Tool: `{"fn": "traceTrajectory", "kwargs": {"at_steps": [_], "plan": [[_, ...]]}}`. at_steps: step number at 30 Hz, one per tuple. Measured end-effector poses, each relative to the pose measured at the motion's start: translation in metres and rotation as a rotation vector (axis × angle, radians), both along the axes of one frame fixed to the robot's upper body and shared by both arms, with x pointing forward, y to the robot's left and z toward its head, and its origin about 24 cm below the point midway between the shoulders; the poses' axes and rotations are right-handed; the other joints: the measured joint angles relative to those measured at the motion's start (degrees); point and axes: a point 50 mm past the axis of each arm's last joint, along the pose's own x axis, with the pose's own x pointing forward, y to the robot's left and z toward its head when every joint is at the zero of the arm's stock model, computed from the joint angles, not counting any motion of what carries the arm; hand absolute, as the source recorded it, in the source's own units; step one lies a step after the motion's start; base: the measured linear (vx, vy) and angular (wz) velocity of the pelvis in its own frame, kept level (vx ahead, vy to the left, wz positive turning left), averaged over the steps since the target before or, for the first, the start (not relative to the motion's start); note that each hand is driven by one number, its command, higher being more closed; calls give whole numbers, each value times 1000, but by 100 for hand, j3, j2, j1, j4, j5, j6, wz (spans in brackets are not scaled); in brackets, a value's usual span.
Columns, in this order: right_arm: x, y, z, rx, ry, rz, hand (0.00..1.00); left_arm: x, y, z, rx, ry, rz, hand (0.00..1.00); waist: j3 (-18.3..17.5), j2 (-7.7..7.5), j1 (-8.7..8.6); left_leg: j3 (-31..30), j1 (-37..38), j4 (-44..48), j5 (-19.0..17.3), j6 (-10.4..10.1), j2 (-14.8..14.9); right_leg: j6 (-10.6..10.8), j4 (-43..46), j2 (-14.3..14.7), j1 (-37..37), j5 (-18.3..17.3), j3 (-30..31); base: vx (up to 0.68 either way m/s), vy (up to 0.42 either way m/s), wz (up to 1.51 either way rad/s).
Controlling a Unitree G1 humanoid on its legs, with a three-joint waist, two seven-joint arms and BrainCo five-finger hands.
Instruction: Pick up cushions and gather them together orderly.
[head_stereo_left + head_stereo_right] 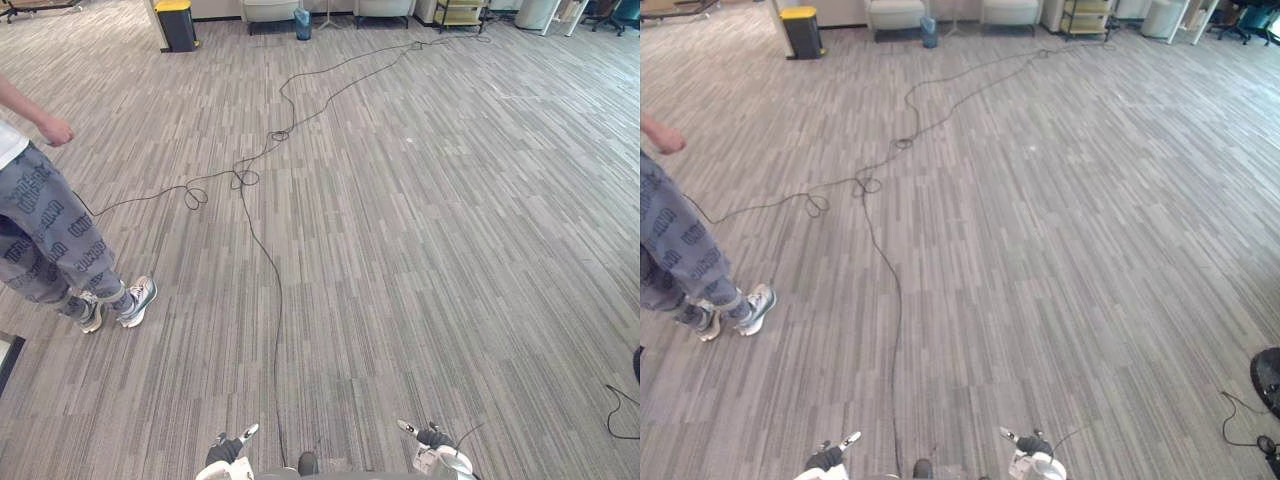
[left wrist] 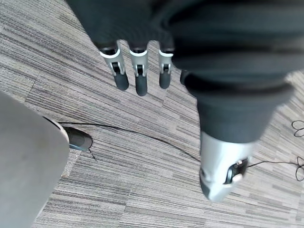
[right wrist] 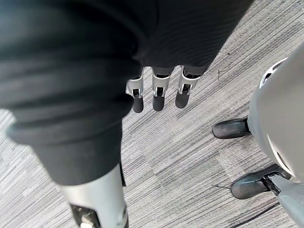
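Two hands hang low at 6 o'clock and neither has hold of anything. The left hand has its fingers straight and pointing down, thumb off on its own, with just the grey striped carpet past the tips. The right hand is the same deal: fingers loose and straight over the floor, not curled on anything. Over at 9 o'clock a person in patterned grey trousers and light sneakers is standing on the carpet, one hand out to the side. Way out at 11 o'clock there's a dark bin with a yellow lid, and a small blue bin sits close to 12. As for cushions, the nearest candidate is a pale padded shape against the far wall at 12 o'clock, just beside the blue bin, with a second one toward 1 o'clock. Honestly they're too far off to tell whether they're cushions or armchairs. A yellowish shelf cart stands just past the second one.
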Motion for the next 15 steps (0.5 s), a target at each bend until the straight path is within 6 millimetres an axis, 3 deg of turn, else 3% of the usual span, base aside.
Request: {"fn": "traceTrajectory", "kwargs": {"at_steps": [8,11,12,13,15], "plan": [[3,-4,3,9,-38,-44,0,6,-1,1,-7,-10,-5,0,46,45,16,71,-297,5,-158,-28,19,9,167,-12,-340,-140,6,22,-1,-4],[2,-3,3,20,-45,-60,0,9,3,3,2,-25,6,0,104,-44,16,140,-434,376,-434,-47,31,-2,413,-90,-415,-345,-31,149,0,9],[4,-1,4,26,-57,-68,0,12,6,5,10,-44,8,0,178,-101,28,255,-847,1390,-933,-54,133,-1,571,-134,-419,-462,-78,153,-17,17],[4,-2,5,25,-66,-72,0,15,6,6,11,-57,14,0,201,-91,42,448,-1137,2090,-1201,-68,254,-16,643,-126,-406,-527,-130,187,-31,25],[5,-1,5,35,-79,-86,0,21,9,9,12,-89,36,0,280,-106,55,786,-1847,3855,-1372,-143,615,-21,775,-79,-270,-672,-314,176,1,32]]}}
